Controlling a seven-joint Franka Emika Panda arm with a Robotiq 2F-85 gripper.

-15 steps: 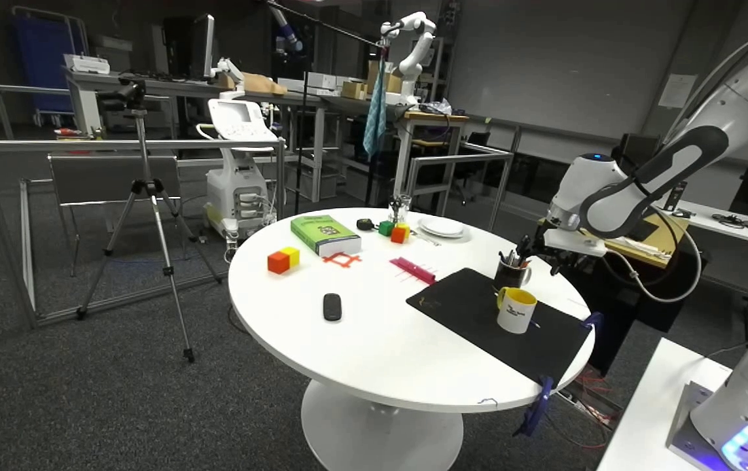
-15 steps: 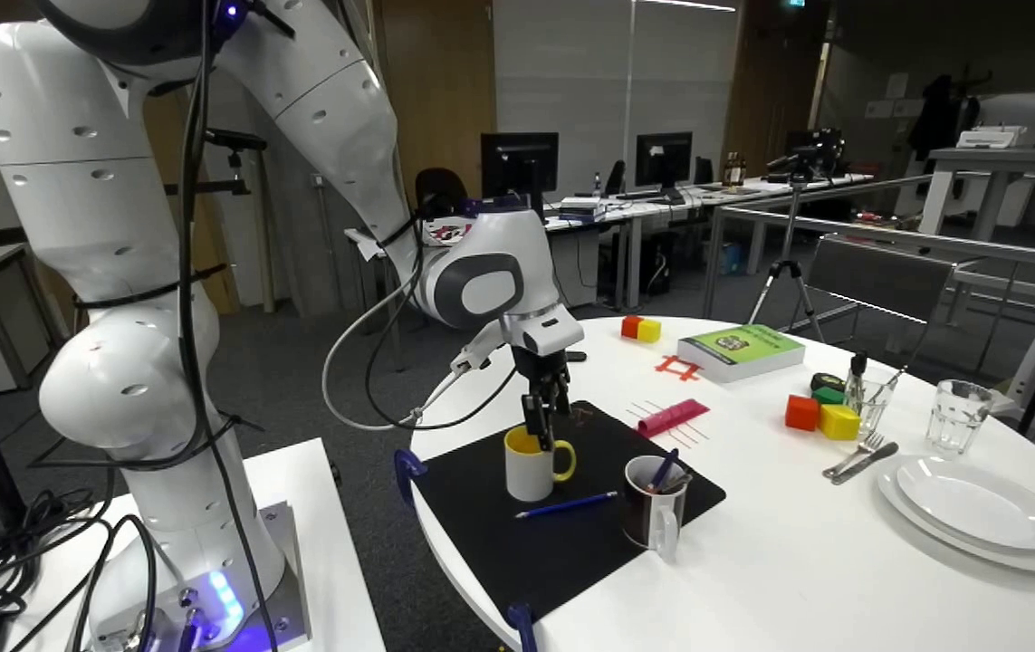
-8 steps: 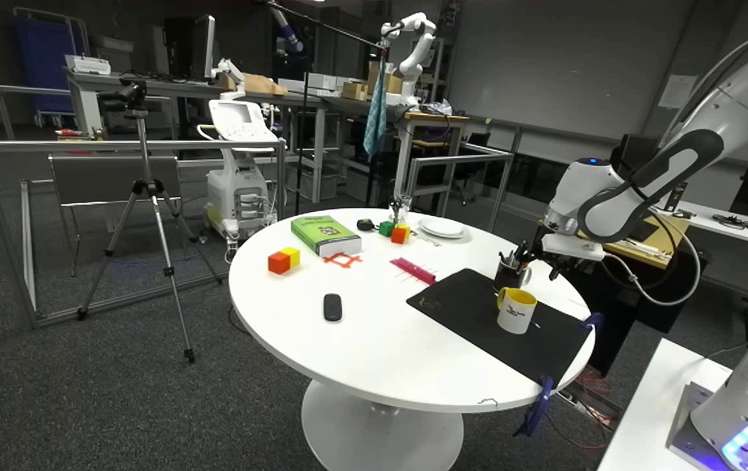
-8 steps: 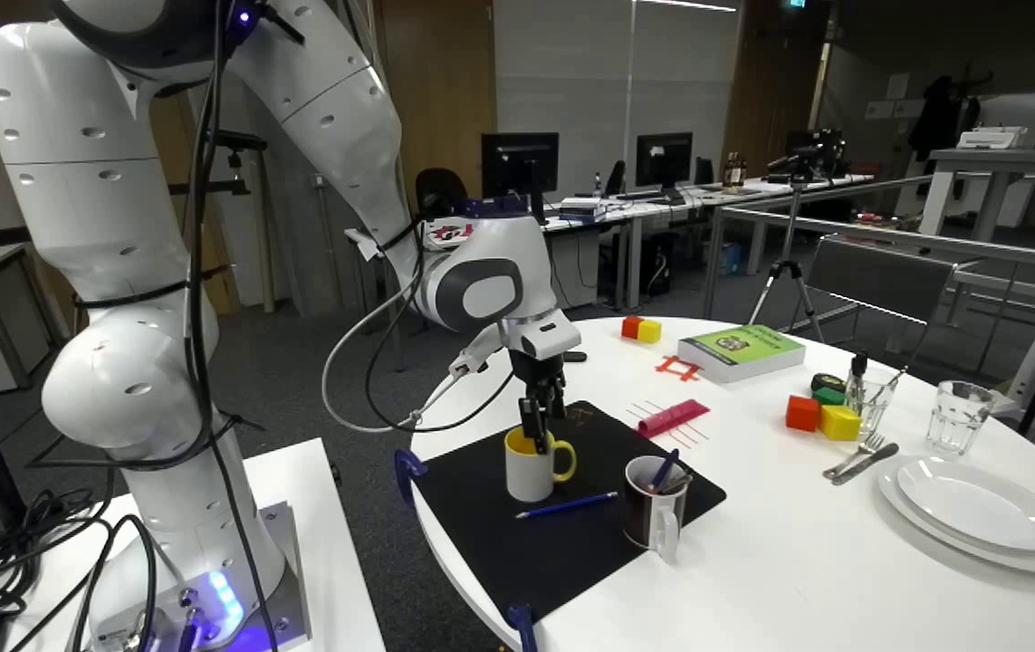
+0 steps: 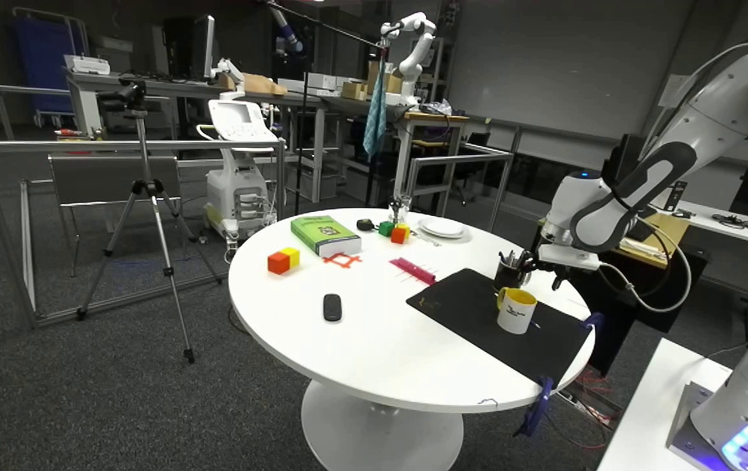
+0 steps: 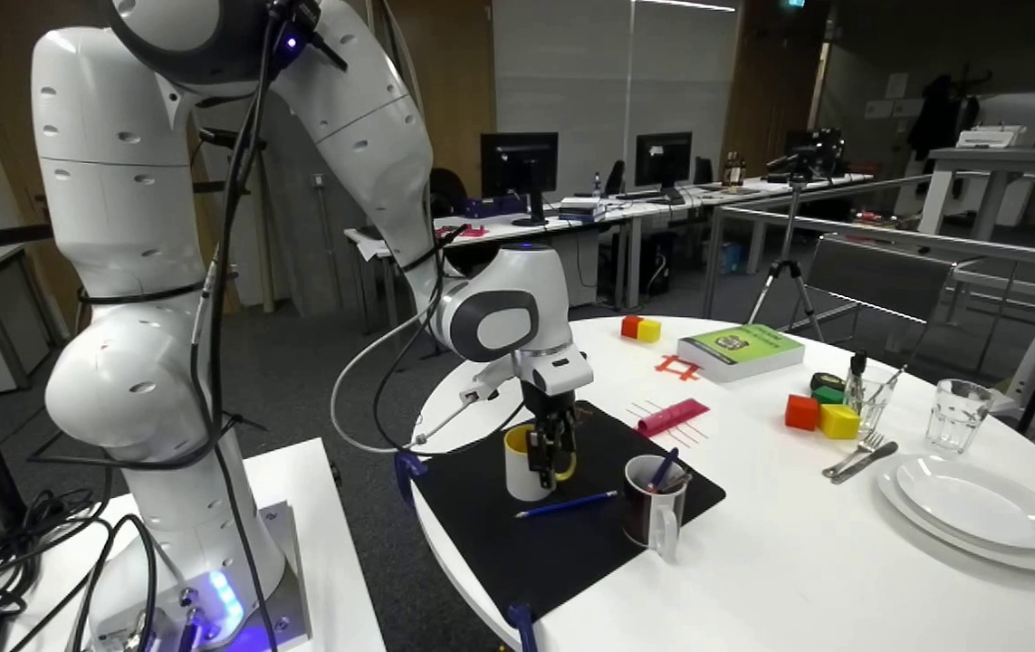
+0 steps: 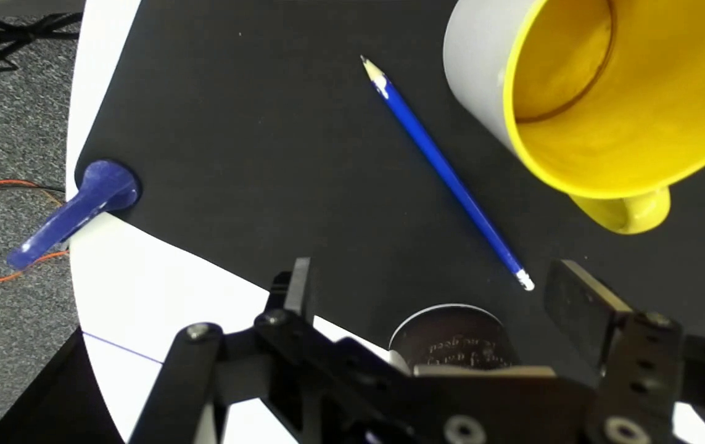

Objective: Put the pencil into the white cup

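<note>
Holding 2 fingers (image 7: pixel 580 317) apart, the tool (image 7: pixel 432 288) hangs near the pencil (image 7: pixel 451 177) beside the white cup (image 7: pixel 611 129).

On the bench (image 6: pixel 752 589) a mat (image 6: pixel 499 543) carries the cup (image 6: pixel 518 471) and, at the mat's edge, a mug (image 6: pixel 644 518) holding pens (image 6: pixel 665 468); in an exterior view the pencil (image 6: pixel 567 505) lies on the mat before the cup and left of the mug. There a fork (image 6: pixel 853 455) and a knife (image 6: pixel 865 464) lie right of the mug, beside two plates (image 6: pixel 979 503), with a book (image 6: pixel 742 353) farther back. In the wrist view the claw (image 7: pixel 437 285) hangs over the mat, the cup right of the pencil.
</note>
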